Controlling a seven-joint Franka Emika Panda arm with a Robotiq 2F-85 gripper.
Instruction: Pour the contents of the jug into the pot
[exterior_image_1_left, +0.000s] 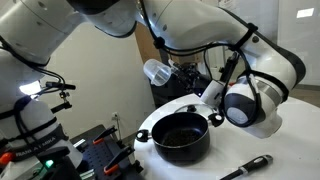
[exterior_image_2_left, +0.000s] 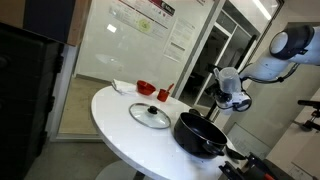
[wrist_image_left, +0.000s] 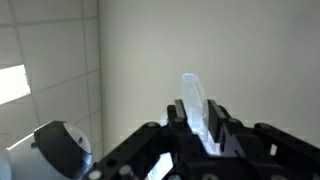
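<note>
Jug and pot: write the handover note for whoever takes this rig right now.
The tool is shut on the small clear colourless jug, which is in the air near the pot and tilted over.
The wide, low black pot with a shiny rim stands upright on the round white table. Its lid is off, and the flat glass lid lies beside it.
Done: jug grasped and raised.
Also done: the pour. No stream shows, and dark bits lie in the pot.

Round white table (exterior_image_2_left: 110, 108); glass partition (exterior_image_2_left: 105, 45) w/ posters (exterior_image_2_left: 150, 15); dark cabinet (exterior_image_2_left: 25, 100).
</note>
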